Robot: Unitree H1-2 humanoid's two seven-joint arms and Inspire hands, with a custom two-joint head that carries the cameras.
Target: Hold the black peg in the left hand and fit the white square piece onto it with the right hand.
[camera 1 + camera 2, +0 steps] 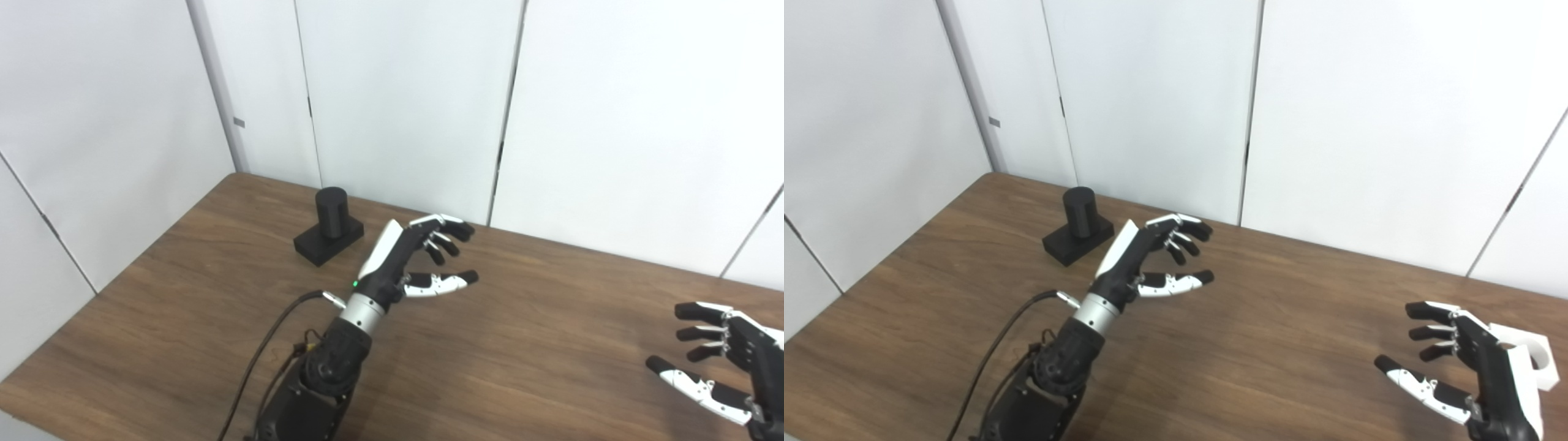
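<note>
A brown wood-grain table [551,318] stands against white panelled walls [398,92] — seemingly a corner.

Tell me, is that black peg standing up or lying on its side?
Standing up. The black peg rises straight from its square base, which sits flat on the table, its round top facing up. The left hand is not touching it.

The white square piece [1528,355] is largely hidden behind the right hand [1470,367], itself cut off by the frame's edge.
</note>
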